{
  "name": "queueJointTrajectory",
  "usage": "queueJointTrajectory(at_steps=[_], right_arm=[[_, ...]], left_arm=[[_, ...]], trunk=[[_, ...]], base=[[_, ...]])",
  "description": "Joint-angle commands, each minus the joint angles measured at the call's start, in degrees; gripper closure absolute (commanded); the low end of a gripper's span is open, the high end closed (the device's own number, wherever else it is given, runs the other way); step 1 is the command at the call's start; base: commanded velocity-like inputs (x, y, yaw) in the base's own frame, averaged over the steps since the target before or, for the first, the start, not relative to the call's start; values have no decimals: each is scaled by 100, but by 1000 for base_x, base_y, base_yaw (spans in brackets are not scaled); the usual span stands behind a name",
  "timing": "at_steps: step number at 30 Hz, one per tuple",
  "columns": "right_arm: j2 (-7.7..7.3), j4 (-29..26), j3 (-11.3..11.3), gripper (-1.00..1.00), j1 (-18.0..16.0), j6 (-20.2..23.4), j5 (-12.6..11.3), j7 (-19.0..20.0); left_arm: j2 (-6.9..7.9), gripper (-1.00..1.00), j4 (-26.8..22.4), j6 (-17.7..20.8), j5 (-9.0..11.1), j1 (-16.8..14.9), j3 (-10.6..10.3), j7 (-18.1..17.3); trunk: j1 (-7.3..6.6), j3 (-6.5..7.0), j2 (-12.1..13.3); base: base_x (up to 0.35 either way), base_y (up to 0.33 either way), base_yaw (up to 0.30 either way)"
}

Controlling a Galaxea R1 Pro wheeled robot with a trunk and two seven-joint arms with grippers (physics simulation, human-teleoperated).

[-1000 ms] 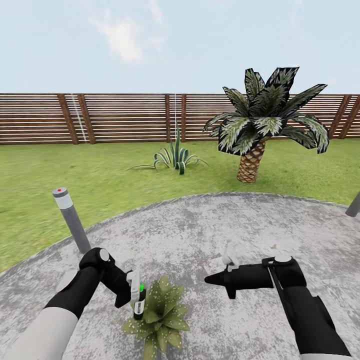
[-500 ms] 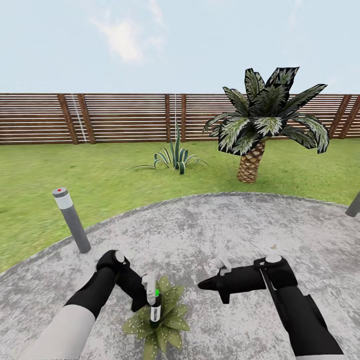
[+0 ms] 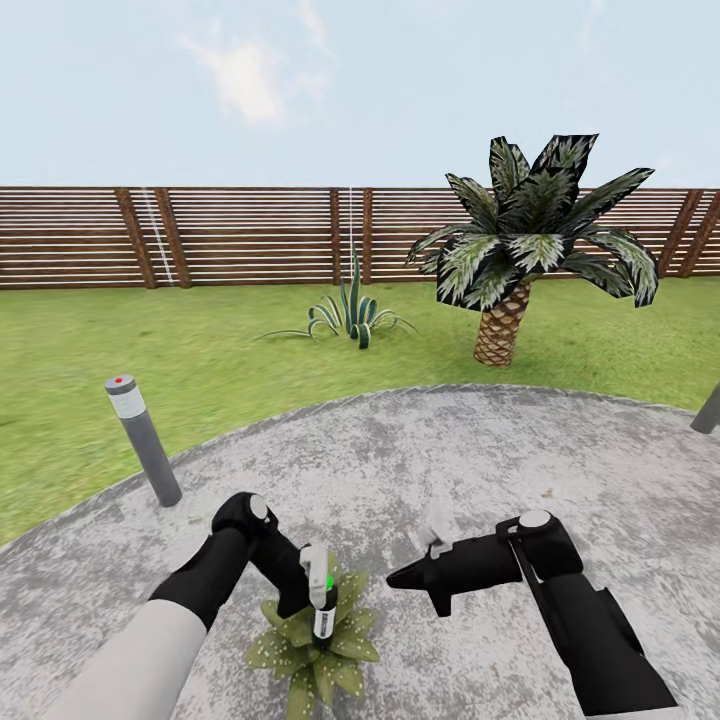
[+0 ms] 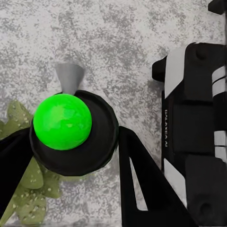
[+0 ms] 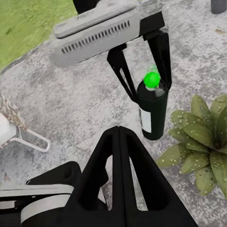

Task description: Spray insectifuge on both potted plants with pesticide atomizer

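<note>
My left gripper (image 3: 318,592) is shut on the pesticide atomizer (image 3: 323,612), a dark bottle with a white label and a bright green ball on top (image 5: 152,79). It hangs upright just above the middle of one potted plant (image 3: 318,655), a low rosette of pointed green leaves dotted with whitish insectifuge specks (image 5: 204,142). The left wrist view looks down on the green ball (image 4: 62,121), a grey nozzle and speckled leaves (image 4: 29,183). My right gripper (image 3: 392,578) is shut and empty, a little to the right of the plant, pointing at the atomizer (image 5: 153,111).
The plant stands on a round grey paved patio (image 3: 470,450) ringed by lawn. A grey bollard lamp (image 3: 143,440) stands at the left, another grey post (image 3: 708,410) at the right edge. A striped agave (image 3: 350,315), a palm (image 3: 520,260) and the slatted fence (image 3: 250,235) lie beyond.
My left arm has carried the atomizer rightward, from the plant's left edge to over its middle. The right gripper has drifted left and a bit lower, closer to the plant.
</note>
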Motion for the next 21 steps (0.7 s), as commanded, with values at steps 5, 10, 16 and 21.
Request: queueJointTrajectory(at_steps=[5,10,16,21], right_arm=[[8,-7,152,100,-5,60,284,21],[326,-7,192,100,-5,60,1390,21],[392,-17,199,100,-7,60,1722,42],[439,-140,203,100,-10,60,1732,48]], left_arm=[[12,100,0,67,-30,2,-177,-28],[14,100,170,75,-31,4,-191,-9],[10,100,262,266,-44,4,-207,-2],[1,100,265,336,-57,4,-238,9]], trunk=[[0,-6,-3],[0,-6,-3],[0,-6,-3],[0,-6,-3]], base=[[0,0,0],[0,0,0],[0,0,0],[0,0,0]])
